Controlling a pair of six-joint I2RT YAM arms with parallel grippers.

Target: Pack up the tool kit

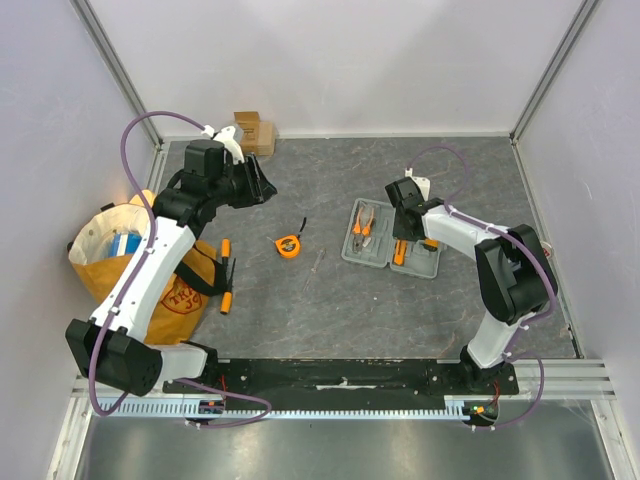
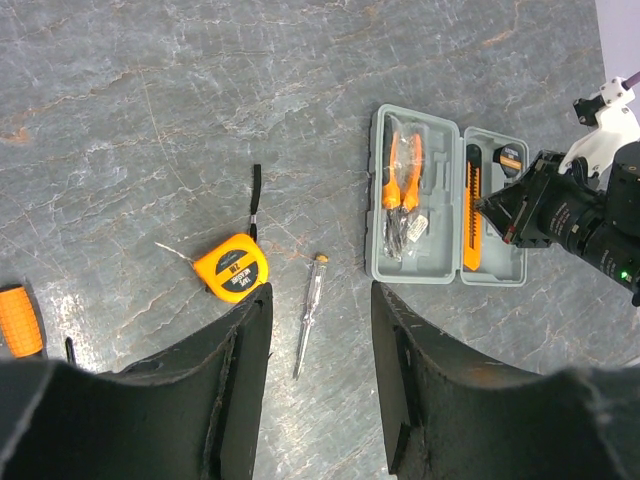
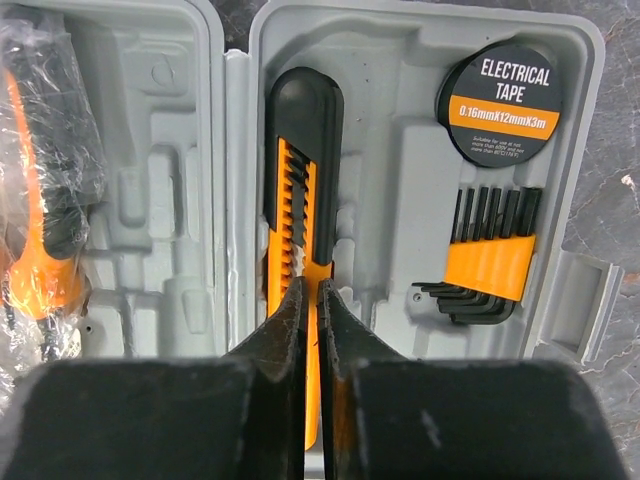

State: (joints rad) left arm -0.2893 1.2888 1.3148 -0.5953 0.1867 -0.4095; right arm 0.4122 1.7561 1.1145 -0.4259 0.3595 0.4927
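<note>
- Nearest the arm bases: two orange-handled screwdrivers point(image 1: 227, 297) lie on the bench point(image 1: 330, 310) against the yellow bag point(image 1: 110, 262), well apart from both tools.
- Mid-bench: a slim tester screwdriver point(image 2: 309, 315) and the tape measure point(image 2: 232, 267) lie loose, near each other. The left tool point(image 2: 320, 300) hangs above them, fingers about half apart and empty. In its wrist view the tester lies just between its fingertips.
- Farther right: the grey case point(image 2: 455, 200) lies open and flat. The pliers point(image 2: 402, 175) (wrapped in clear film) sit in its left half. The utility knife point(image 3: 300, 170), electrical tape point(image 3: 500, 100) and hex keys point(image 3: 487, 255) sit in its right half.
- The right tool point(image 3: 311, 290) stands directly over the knife's middle. Its fingers are drawn almost together, with only a slit between them and nothing seen gripped. Contact with the knife cannot be told.
- Step judged in hand: seating the knife in its recess.
- The next move probably calls for lifting clear, then fetching the loose tools. The tape measure would need a wider spread of the fingers.
- Farthest: a small cardboard box point(image 1: 254, 132) by the back wall.
</note>
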